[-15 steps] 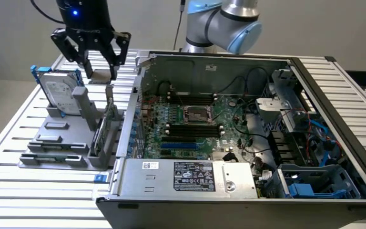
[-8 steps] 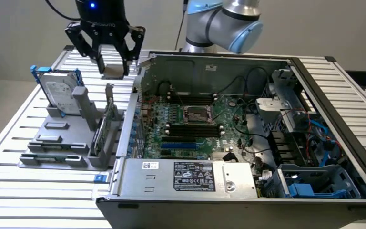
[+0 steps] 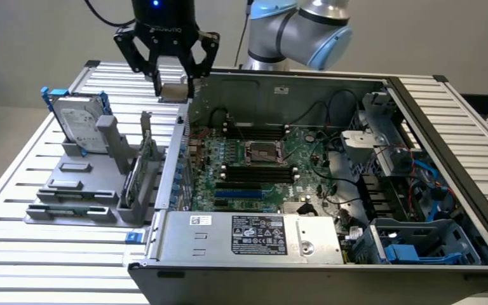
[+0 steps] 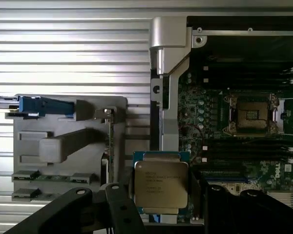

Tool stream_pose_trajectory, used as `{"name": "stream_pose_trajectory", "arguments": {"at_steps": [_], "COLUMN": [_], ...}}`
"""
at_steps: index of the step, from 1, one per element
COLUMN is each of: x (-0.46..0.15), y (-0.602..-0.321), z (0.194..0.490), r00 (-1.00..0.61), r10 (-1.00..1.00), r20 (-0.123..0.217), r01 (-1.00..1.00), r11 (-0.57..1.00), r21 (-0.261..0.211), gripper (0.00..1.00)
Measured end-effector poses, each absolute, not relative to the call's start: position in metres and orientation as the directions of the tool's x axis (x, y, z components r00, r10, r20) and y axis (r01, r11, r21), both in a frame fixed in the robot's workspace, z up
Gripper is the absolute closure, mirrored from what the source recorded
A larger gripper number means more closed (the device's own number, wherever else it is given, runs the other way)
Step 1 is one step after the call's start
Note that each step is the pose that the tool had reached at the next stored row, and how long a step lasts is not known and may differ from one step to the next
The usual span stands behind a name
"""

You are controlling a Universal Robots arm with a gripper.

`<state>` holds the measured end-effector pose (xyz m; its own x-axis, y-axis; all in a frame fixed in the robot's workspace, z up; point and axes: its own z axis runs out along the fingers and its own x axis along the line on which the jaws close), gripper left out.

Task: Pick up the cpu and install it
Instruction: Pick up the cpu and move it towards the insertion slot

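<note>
slatted counter: cpu lifted, not yet installed

pickup looks done. the cpu hangs in the air over the counter, just outside the open case rim. the socket sits bare, between four and five o'clock from the claw in the exterior view, so seating is left. claw spread wide, grasping the cpu by two opposite edges.
</note>
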<state>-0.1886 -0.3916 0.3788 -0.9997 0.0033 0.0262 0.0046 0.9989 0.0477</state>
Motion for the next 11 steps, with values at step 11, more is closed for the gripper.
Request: {"name": "stream_pose_trajectory", "arguments": {"at_steps": [11], "x": [-0.139], "y": [-0.39], "z": [0.378], "r00": [-1.0], "r10": [0.003], "r20": [0.026], "r01": [0.005], "r11": [0.999], "r21": [0.048], "gripper": [0.45]}}
